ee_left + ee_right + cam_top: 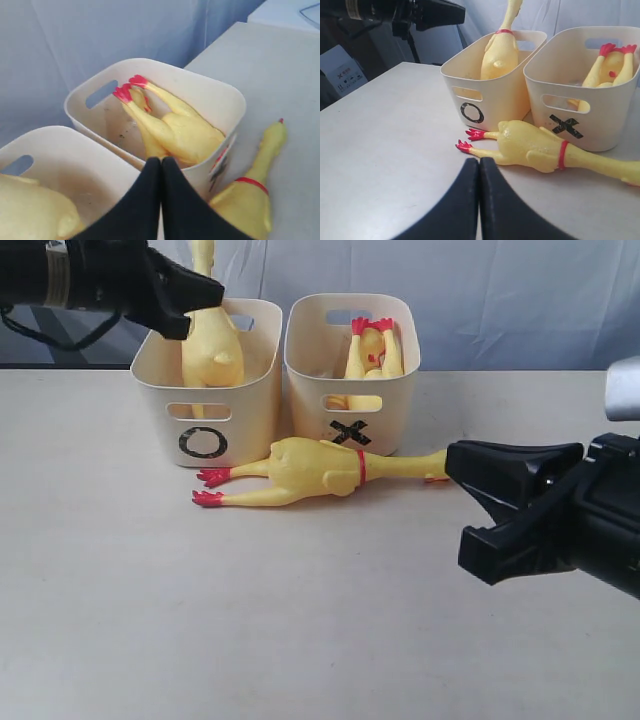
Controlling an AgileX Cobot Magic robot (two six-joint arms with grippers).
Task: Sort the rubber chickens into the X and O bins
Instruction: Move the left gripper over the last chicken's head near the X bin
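Exterior view: left pincer [210, 288] clenched empty above O bin [205, 415] with upright chicken [212, 350] inside, X bin [310, 400] filled, last rubber chicken [310, 472] lying on bench [300, 620] before the bins; right pincer [458, 465], clenched empty by its head; left pincer likely must open and grasp it.

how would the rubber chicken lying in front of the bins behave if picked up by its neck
This chicken has a thin neck and a fat body, so it would probably droop body-down. Its smooth skin may be slippery. Lying flat with legs apart, it seems unlikely to roll.
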